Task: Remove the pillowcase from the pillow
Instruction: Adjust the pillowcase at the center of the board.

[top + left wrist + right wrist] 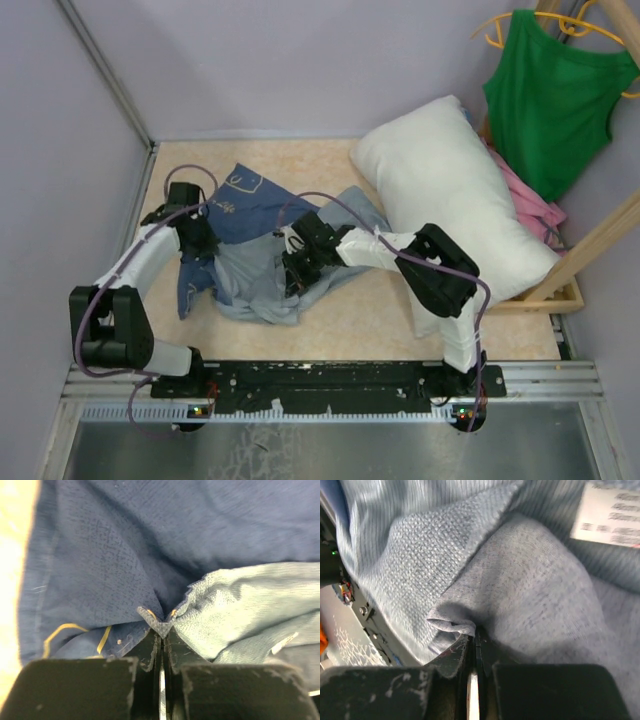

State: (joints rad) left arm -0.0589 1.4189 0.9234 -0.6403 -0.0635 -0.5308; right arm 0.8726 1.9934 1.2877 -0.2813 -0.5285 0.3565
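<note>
The pillowcase (255,255) lies crumpled on the table between my two arms, dark blue at the back and pale grey-blue at the front. The white pillow (450,190) rests bare at the right, apart from most of the cloth. My left gripper (195,245) is shut on a pinch of the pillowcase's edge (161,624), where the dark face (125,545) meets the pale face. My right gripper (297,262) is shut on a small fold of the pale cloth (455,625). In both wrist views the jaws stand pressed together with fabric bunched at their tips.
A green tank top (555,95) hangs on an orange hanger at the back right, with a pink garment (535,205) below it behind the pillow. A wooden rack (590,250) stands along the right wall. A white label (610,510) is sewn to the pillowcase.
</note>
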